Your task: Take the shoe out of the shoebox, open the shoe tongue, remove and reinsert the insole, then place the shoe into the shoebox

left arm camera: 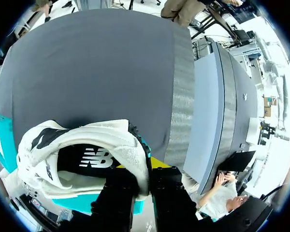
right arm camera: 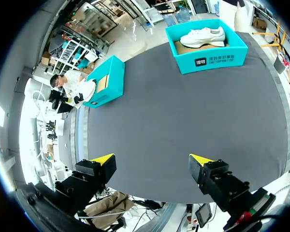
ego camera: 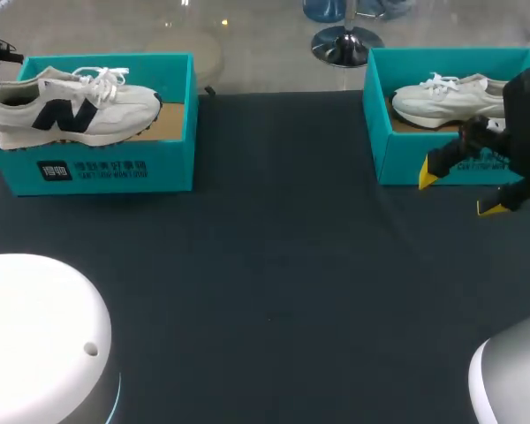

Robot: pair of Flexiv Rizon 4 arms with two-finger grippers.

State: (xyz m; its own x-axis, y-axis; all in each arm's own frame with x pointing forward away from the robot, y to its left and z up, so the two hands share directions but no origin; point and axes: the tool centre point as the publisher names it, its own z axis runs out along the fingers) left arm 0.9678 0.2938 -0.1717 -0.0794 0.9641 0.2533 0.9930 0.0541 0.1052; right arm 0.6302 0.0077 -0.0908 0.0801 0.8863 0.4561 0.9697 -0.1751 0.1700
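**Last step in hand: lowering the shoe into its box**

Our left gripper (left arm camera: 144, 175) is closed on the heel of the shoe (ego camera: 75, 102). In the left wrist view the white heel collar runs down between the two fingers and is pinched from both sides. The shoe sits high in the shoebox (ego camera: 106, 163) at our left, with its heel at the box's outer end, its toe over the cardboard floor and its sole about level with the front wall. We judge that we are putting the shoe back in. It has already been on the table (ego camera: 274, 265), and the tongue and insole have been handled.

Our right gripper (ego camera: 459, 190) hangs wide open with nothing in it, just in front of the second shoebox (ego camera: 397, 159), where another shoe (ego camera: 442, 97) lies inside.

The next move calls for bringing the heel inside the box walls and lowering the shoe. Then the shoe should be let go in the left shoebox. With only the heel held, the shoe may tilt and catch the rim.
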